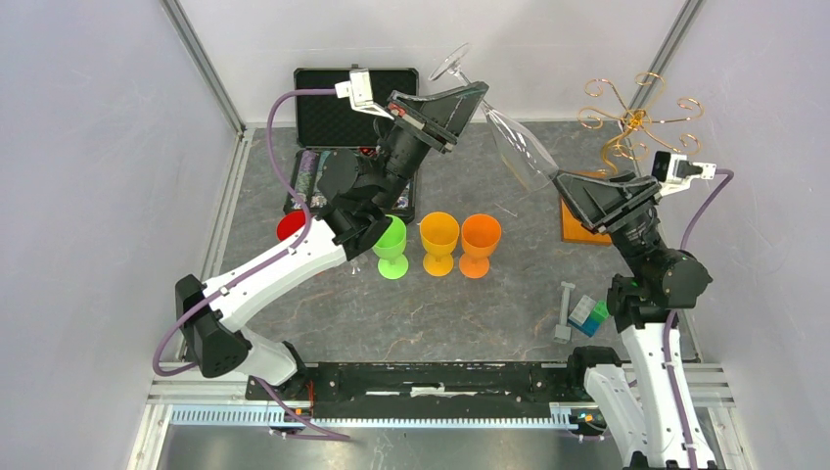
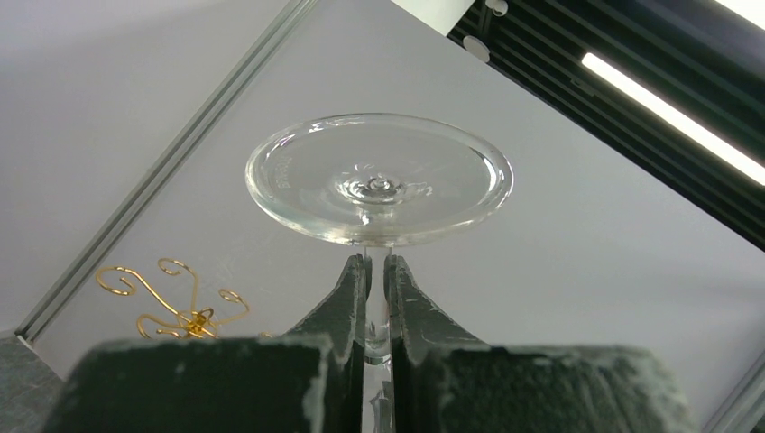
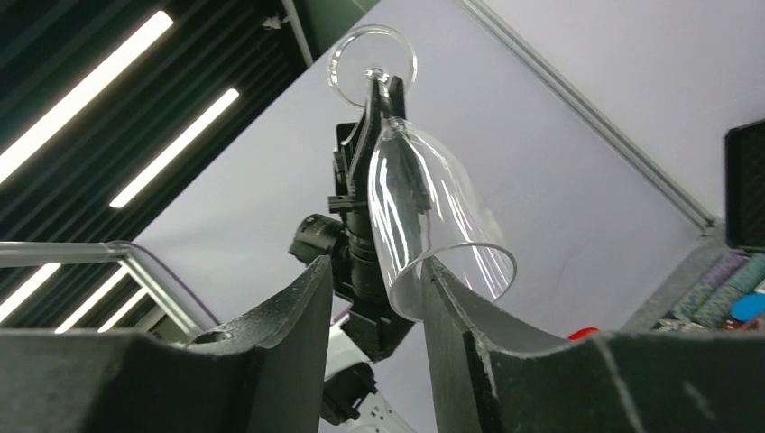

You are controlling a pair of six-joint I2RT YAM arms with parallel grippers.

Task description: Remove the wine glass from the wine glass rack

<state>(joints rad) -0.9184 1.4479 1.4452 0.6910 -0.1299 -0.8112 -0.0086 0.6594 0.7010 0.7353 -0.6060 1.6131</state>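
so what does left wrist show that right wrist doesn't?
Only left wrist: the gold rack, low on the left. Only right wrist: the bowl of the wine glass, its mouth by the open right pincer, and the black case. Both: the glass's round foot and the left pincer shut on its stem.

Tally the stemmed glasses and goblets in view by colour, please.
clear wine glass: 1
red goblet, partly hidden behind the left arm: 1
green goblet: 1
yellow goblet: 1
orange goblet: 1
Total: 5
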